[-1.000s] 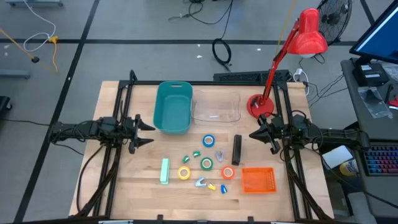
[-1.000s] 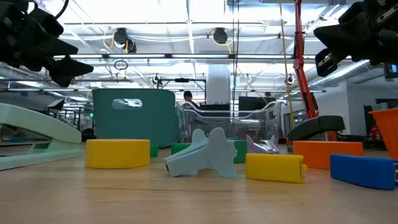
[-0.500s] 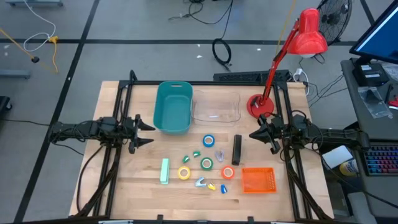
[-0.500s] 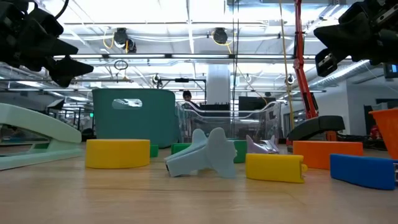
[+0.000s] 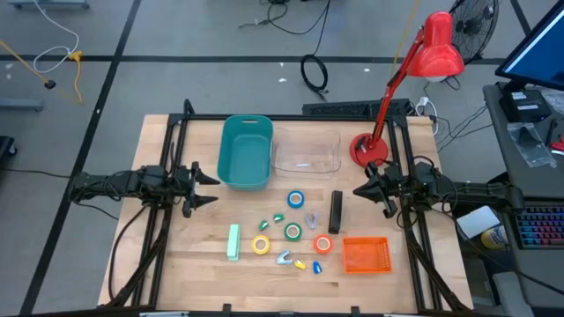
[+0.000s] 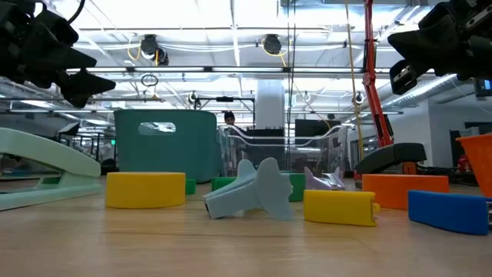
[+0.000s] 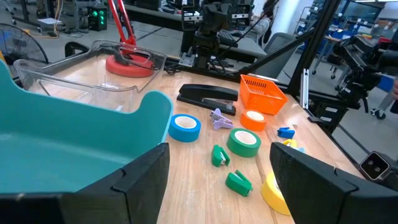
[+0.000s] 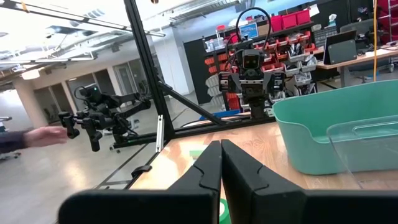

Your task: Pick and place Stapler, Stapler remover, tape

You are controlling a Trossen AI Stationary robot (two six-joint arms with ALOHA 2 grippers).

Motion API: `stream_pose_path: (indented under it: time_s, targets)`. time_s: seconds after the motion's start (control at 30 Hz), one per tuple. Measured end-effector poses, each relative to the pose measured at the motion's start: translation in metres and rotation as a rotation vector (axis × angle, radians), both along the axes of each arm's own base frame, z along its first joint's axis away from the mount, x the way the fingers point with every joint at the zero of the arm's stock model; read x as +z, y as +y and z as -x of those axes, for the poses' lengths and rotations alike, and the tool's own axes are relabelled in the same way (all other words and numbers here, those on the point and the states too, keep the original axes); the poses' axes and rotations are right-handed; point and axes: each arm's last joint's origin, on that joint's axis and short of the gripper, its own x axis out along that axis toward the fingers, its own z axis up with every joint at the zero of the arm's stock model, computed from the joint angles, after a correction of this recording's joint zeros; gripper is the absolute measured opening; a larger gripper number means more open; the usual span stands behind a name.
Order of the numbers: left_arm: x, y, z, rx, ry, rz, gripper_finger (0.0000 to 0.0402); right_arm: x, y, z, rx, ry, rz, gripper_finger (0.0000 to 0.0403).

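Note:
Four tape rolls lie flat on the table's middle: blue (image 5: 296, 200), green (image 5: 293, 232), yellow (image 5: 262, 245) and orange (image 5: 322, 244). A black stapler (image 5: 335, 211) lies right of them and a mint-green stapler (image 5: 233, 242) left of them. Several small claw-like staple removers lie among them, one grey-blue (image 6: 254, 192) and one yellow (image 6: 338, 206). My left gripper (image 5: 214, 188) hovers open at the table's left, beside the teal bin (image 5: 245, 151). My right gripper (image 5: 357, 191) hovers shut at the right, its fingers (image 8: 211, 163) closed together on nothing.
A clear bin (image 5: 307, 151) stands right of the teal bin at the far side. A red lamp's base (image 5: 368, 150) sits at the far right, and an orange basket (image 5: 365, 254) at the near right. A person's hand (image 8: 37, 135) shows beyond the table.

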Motion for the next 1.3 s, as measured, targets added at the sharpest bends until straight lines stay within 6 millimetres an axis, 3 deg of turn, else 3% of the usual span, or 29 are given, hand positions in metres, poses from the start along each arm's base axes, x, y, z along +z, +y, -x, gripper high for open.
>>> stream_pose_path:
  time_s: [0.43,0.77,0.93,1.3]
  targets:
    - [0.0000,0.0016,0.0000,0.047,-0.001,-0.058,0.0283,0.0014,0.0000,0.0002,0.002,-0.012,-0.011,0.0004]
    - [0.0009,0.0016,-0.0001,0.047,-0.010,-0.061,0.0283,0.0027,-0.0037,-0.0001,-0.086,0.008,-0.275,0.0004]
    - [0.0033,0.0016,-0.0003,0.047,-0.035,-0.058,0.0283,0.0027,-0.0039,-0.0001,-0.095,0.006,-0.272,0.0004]
    - [0.0057,0.0015,-0.0005,0.059,-0.059,0.064,0.0283,0.0027,-0.0038,-0.0001,-0.086,0.011,-0.300,0.0004]
